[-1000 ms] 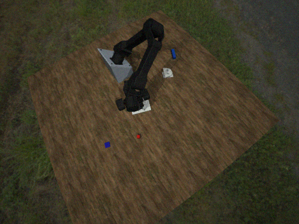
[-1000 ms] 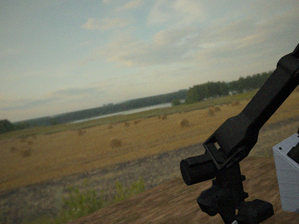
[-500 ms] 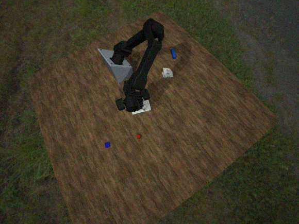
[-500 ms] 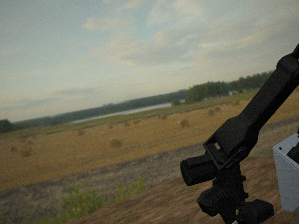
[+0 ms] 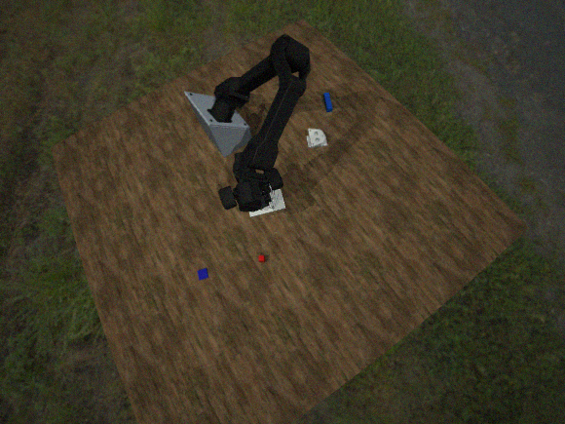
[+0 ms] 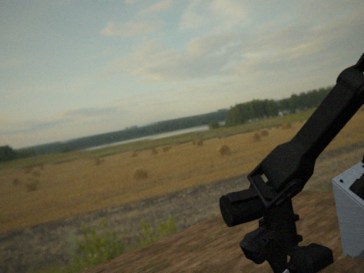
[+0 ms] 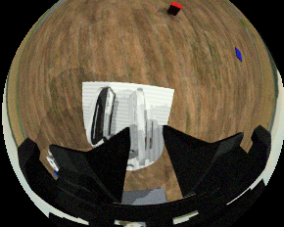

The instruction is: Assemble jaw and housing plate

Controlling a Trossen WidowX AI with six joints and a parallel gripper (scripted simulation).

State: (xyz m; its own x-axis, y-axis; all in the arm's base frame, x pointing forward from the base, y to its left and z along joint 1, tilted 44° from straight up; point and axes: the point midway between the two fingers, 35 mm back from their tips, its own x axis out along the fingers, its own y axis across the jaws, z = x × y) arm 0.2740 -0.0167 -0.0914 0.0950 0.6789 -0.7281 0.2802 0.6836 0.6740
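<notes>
My gripper (image 7: pixel 146 129) is shut on a pale grey jaw (image 7: pixel 139 114), which stands between the fingers over the right part of the white base (image 7: pixel 165 100) (image 5: pixel 279 206). The other jaw (image 7: pixel 104 117), pale with a dark side face, is on the left part of the base. A gap shows between the jaws' upper ends. The pins, the gear teeth and the jaw's contact with the base are hidden or too small to tell. The white housing plate (image 5: pixel 317 137), with two round holes, lies apart on the table; a piece of it shows at the wrist view's left edge.
A blue bar (image 5: pixel 328 102) lies beyond the housing plate. A red cube (image 5: pixel 261 258) (image 7: pixel 174 8) and a flat blue square (image 5: pixel 203 274) (image 7: pixel 238 54) lie on the table on the other side of the base. The grey arm mount (image 5: pixel 221 134) (image 6: pixel 349 220) stands behind the gripper.
</notes>
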